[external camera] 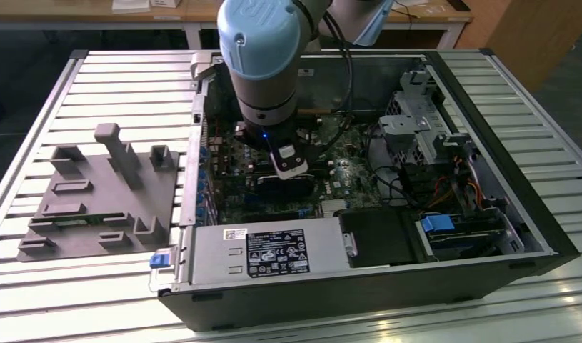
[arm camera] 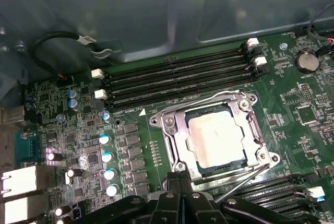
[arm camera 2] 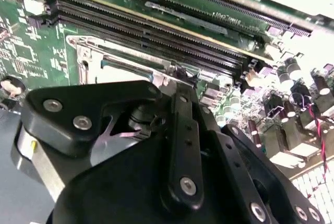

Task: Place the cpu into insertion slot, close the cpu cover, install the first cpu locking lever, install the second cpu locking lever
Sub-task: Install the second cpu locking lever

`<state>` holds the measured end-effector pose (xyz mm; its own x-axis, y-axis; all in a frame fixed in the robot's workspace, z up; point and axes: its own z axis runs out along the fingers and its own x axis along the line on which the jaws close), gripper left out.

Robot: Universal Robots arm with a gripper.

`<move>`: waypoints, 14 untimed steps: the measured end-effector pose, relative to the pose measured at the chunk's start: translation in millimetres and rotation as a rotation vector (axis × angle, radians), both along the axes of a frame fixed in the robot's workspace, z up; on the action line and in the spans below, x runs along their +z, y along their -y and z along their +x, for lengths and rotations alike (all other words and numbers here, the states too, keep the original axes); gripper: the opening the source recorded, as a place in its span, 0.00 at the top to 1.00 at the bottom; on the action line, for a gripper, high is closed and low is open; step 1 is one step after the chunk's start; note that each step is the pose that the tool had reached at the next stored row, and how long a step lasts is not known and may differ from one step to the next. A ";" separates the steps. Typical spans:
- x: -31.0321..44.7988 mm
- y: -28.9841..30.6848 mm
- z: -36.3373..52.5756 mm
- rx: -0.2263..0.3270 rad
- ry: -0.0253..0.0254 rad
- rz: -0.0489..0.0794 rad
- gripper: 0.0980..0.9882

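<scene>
- A big open computer case (external camera: 367, 236) is seen lying on a slatted counter (external camera: 100, 93).
- A grey holder plate (external camera: 96, 200) is laid on the counter, at the exterior view's left of the case.
- The green motherboard (arm camera: 292, 93) is fixed inside the case.
- The gripper (arm camera: 180, 192) is held low over the board, right beside the insertion slot (arm camera: 211, 138).
- The fingers are fully shut on nothing.
- The cpu cover (arm camera: 177, 143) is laid flat around the cpu (arm camera: 216, 138).
- The cpu is seated in the slot.
- A thin lever (arm camera: 242, 182) is stuck out near the gripper.
</scene>
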<state>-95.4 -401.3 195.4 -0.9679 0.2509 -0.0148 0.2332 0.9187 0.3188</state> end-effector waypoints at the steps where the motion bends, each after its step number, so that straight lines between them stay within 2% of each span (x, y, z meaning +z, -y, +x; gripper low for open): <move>1: 0.0 0.0 0.0 0.000 0.0000 0.000 1.00; 4: 0.8 0.1 0.0 0.000 0.0000 0.000 1.00; 6: 4.2 0.0 0.0 0.000 0.0001 0.000 1.00; 14: 25.7 0.0 0.0 0.000 0.0000 0.001 1.00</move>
<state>-95.4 -401.3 221.1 -0.9679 0.2509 -0.0146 0.2332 0.9184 0.3196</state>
